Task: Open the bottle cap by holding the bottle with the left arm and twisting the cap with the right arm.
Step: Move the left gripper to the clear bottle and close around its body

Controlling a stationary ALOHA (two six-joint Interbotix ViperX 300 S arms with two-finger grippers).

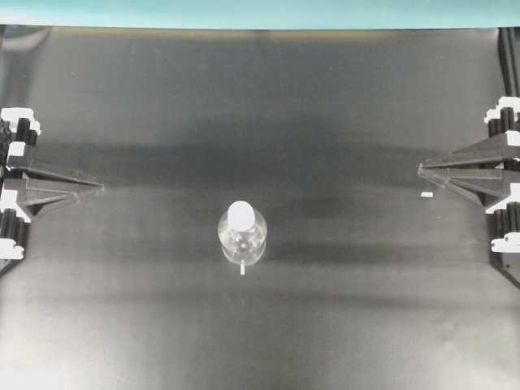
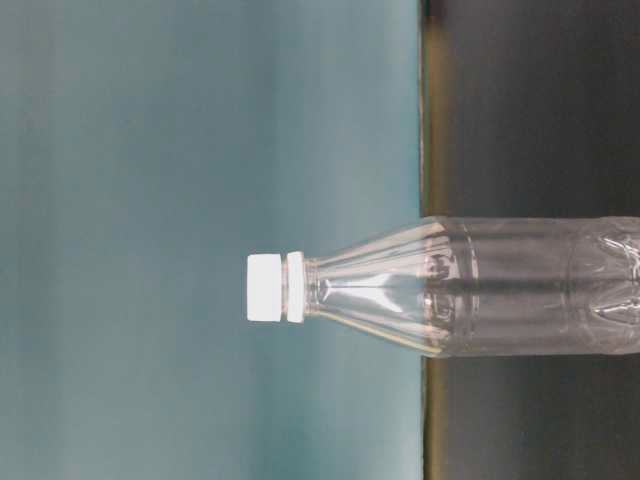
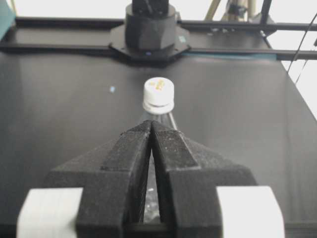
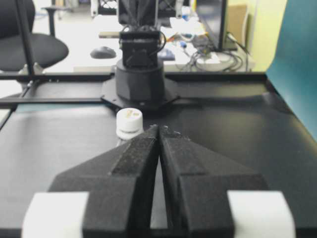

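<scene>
Bottle [image 1: 242, 237] stands upright on the black tabletop [image 1: 260, 97], midway between the two tools and well apart from both, with the white cap [image 1: 241, 214] seated on its neck. In the table-level view the cap sits squarely above its collar ring, with a narrow gap but no visible tilt. The left tool [image 1: 101, 188] is drawn back at its own side, fingers pressed together, nothing between them; its wrist view shows the bottle straight ahead of the tips, not touched. The right tool [image 1: 420, 170] is likewise drawn back at the opposite side, fingers together and empty, with the cap ahead of its tips and slightly to one side. Two small white marks lie on the tabletop, one just beside the bottle's base, one near the right tool. Judgement: no step of the task has begun; the approach is in hand. The next move calls for the left tool to spread, advance, and clamp the clear body low enough to leave the cap free for the right tool.
</scene>
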